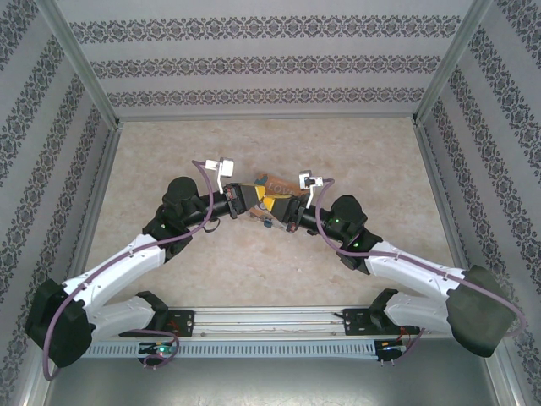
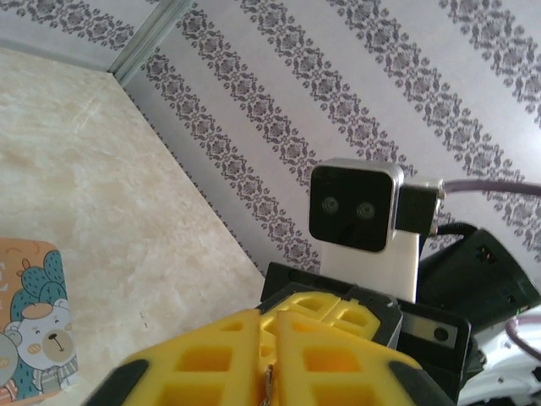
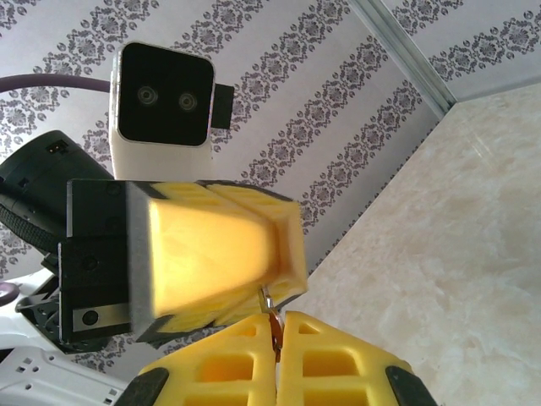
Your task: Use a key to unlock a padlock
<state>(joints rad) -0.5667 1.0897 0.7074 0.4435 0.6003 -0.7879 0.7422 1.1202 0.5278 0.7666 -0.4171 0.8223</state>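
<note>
Both arms meet tip to tip above the middle of the table. The left gripper is clenched, with a thin metal sliver pinched in the seam between its yellow fingers. The right gripper is clenched too, on a small reddish tab with a wire loop poking out toward the left fingers. Which of these is the key and which belongs to the padlock I cannot tell (both are nearly buried in the pads). In the top view a bluish speck just under the meeting fingertips likely lies down at the box's near edge, not held between the two grippers, though it is too small to be sure. My reading is that pick-up and lining-up are done and the work is now at insertion. Seating the key, turning it and freeing the shackle are left, and nothing shows the lock open. The box lies on the table just beyond the grippers. Whether it is open, or holds anything, is hidden.
</note>
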